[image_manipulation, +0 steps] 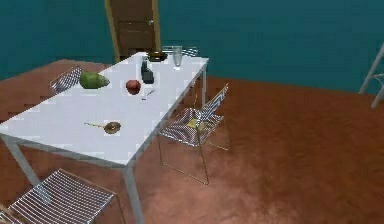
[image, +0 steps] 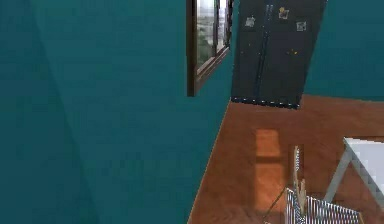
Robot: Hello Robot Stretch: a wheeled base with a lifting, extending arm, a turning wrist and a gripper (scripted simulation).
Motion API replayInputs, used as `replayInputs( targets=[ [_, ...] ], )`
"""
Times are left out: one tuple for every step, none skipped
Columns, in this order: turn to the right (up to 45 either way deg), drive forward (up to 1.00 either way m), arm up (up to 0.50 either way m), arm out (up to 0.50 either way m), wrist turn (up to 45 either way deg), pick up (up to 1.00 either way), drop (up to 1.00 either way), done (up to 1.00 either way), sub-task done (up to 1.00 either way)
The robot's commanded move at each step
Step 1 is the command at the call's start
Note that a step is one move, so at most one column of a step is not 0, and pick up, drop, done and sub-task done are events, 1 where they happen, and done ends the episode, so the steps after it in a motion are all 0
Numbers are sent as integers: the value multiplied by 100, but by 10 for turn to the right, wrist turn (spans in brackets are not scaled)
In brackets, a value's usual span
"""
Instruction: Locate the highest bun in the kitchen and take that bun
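Found no bun identifiable among items on white worktop or beside dark refrigerator; judged slow turning search of higher surfaces advisable; could not tell fingers' state.

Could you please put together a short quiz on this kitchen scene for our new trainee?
1. True or false: the fridge is white.
2. What colour is the round fruit beside the bottle on the table? A red, B blue, C yellow.
3. Fill in: beyond the table's far end stands a wooden ____.
Key: 1 false, it is dark; 2 A; 3 door.
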Motion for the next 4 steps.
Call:
replayInputs(
  targets=[
    [-450,0,0,0,0,0,0,0,0],
    [-450,0,0,0,0,0,0,0,0],
    [-120,0,0,0,0,0,0,0,0],
    [0,75,0,0,0,0,0,0,0]
  ],
)
